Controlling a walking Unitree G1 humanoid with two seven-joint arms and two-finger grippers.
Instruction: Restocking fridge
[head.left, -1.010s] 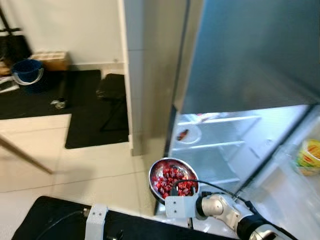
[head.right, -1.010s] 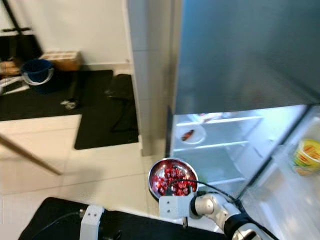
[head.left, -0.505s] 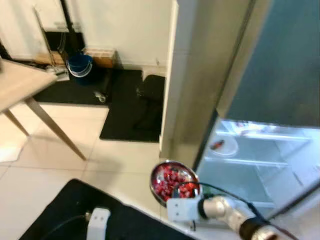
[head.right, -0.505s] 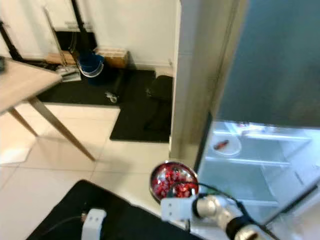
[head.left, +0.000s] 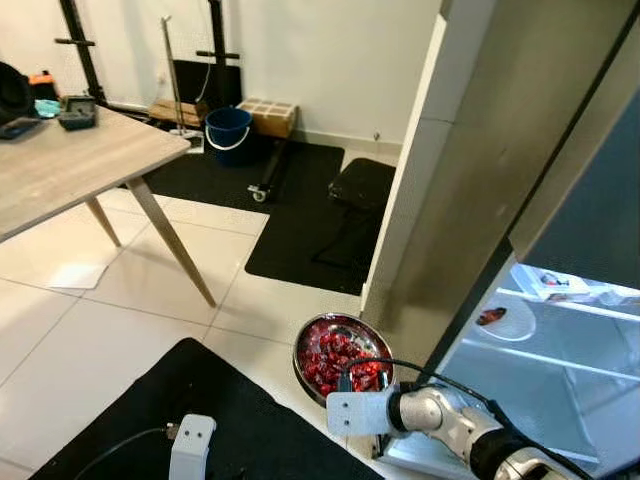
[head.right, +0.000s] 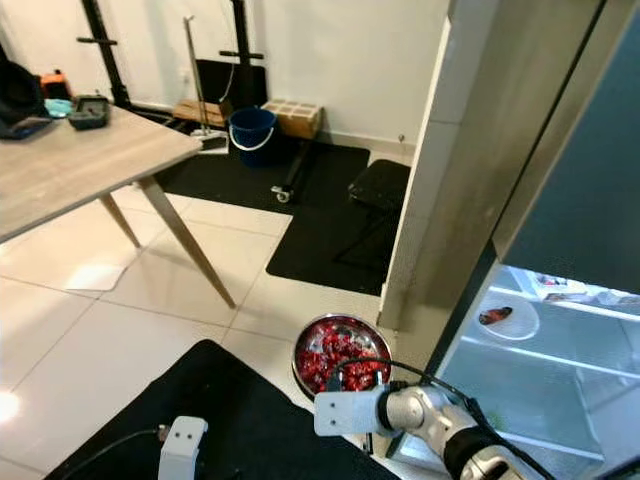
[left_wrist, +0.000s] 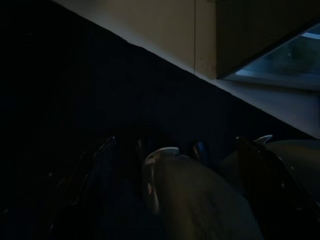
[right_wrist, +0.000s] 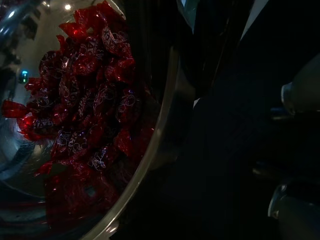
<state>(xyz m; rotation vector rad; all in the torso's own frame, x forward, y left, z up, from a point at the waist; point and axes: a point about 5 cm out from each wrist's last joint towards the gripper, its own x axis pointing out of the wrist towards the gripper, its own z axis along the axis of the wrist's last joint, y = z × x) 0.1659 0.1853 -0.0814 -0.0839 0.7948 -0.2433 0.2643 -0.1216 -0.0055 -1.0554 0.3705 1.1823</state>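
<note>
Beside the open fridge (head.left: 560, 350), right gripper (head.left: 362, 385) jaws clamped on steel bowl (head.left: 342, 358) rim; left jaws' state unclear

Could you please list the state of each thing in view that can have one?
Fridge: open, lit inside.
Metal bowl: full of red wrapped candies, carried upright.
Right gripper: shut on the bowl's rim.
Small plate: on a fridge shelf, with a little food.
Blue bucket: upright on the floor, handle down.
</note>
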